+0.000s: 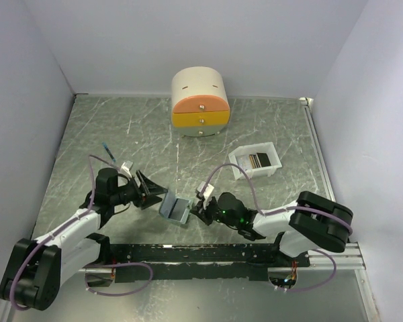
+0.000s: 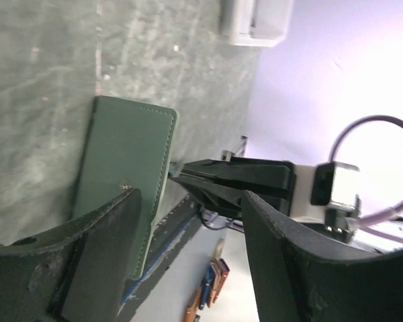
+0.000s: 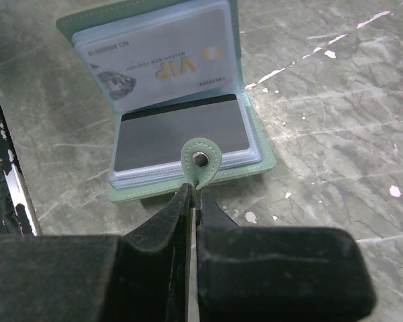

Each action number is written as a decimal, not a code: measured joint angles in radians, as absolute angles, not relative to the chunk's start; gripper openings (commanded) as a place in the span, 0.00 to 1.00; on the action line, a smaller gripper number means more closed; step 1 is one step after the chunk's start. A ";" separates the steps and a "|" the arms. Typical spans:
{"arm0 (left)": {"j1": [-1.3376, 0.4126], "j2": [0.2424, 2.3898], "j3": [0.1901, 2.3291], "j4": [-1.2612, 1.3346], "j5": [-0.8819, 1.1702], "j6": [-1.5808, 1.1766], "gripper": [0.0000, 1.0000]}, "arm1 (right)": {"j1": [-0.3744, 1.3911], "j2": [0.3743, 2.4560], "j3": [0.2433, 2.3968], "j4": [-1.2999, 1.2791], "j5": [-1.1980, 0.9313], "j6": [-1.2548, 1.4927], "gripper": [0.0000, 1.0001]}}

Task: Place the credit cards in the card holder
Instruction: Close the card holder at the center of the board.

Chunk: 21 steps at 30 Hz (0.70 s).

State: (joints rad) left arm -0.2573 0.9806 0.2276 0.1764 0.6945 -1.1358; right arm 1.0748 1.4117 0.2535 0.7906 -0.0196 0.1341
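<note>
My right pincer (image 3: 193,201) pinches the snap tab of the grey-green folding card holder (image 3: 154,190), which stands open just ahead. A pale VIP card (image 3: 161,60) and a dark card (image 3: 181,137) sit pocketed inside.

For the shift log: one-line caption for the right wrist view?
Right gripper pinches snap tab of open card holder; VIP card and dark card pocketed.

Grey-green marbled tabletop (image 1: 121,134) with pale scratchy streaks fills the middle of the top view. Plain white walls box it in, with a faint lilac tint: back wall (image 1: 188,40) across the top, left wall (image 1: 20,100), right wall (image 1: 379,100). Round cream-and-orange drawer box (image 1: 200,100) sits upper centre, close to the back wall. Black strip (image 1: 188,253) runs along the bottom, ending in a silver rail (image 1: 354,253) at lower right. Light is soft and even, with a dull sheen on the tabletop.
</note>
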 measured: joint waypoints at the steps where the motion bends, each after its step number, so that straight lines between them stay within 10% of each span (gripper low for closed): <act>1: -0.262 0.974 0.215 0.225 0.709 -1.163 0.70 | 1.075 1.425 0.247 0.818 -0.025 0.134 0.00; 21: -0.455 1.191 0.134 0.533 0.683 -1.257 0.43 | 1.075 1.571 0.153 1.203 -0.054 0.135 0.00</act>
State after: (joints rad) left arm -0.4549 1.1908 0.1345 0.5327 0.6827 -1.2568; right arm 1.0748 1.5707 0.1528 1.2030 -0.0540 0.1349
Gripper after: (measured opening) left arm 0.475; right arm 0.017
